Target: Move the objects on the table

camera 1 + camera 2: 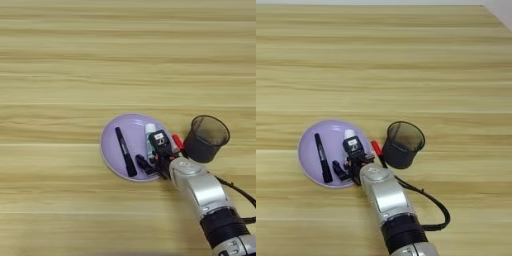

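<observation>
Glue stick: the short white glue stick (150, 137) with the teal label lies on the purple plate (112, 137), right at the claw; its white cap end points away from the arm, and its lower part is covered by the claw.
Marker: the slim black marker pen (125, 151) lies on the same plate, to the left of the claw, apart from the glue stick and nearly parallel to it.
Claw: the right gripper (152, 155) is over the right part of the plate; one black finger (144, 164) sits left of the glue stick, the other on its right side. The fingers seem to stand around the stick, but I cannot tell if they clamp it.
Arm: the silver forearm (383, 192) comes from the bottom edge behind the claw.
Cup: a dark mesh cup (401, 144) stands upright to the right of the claw, off the plate.
Red part: something small and red (376, 147) shows between the claw and the cup.
Table: the wooden table (125, 60) carries the plate and the cup.
</observation>
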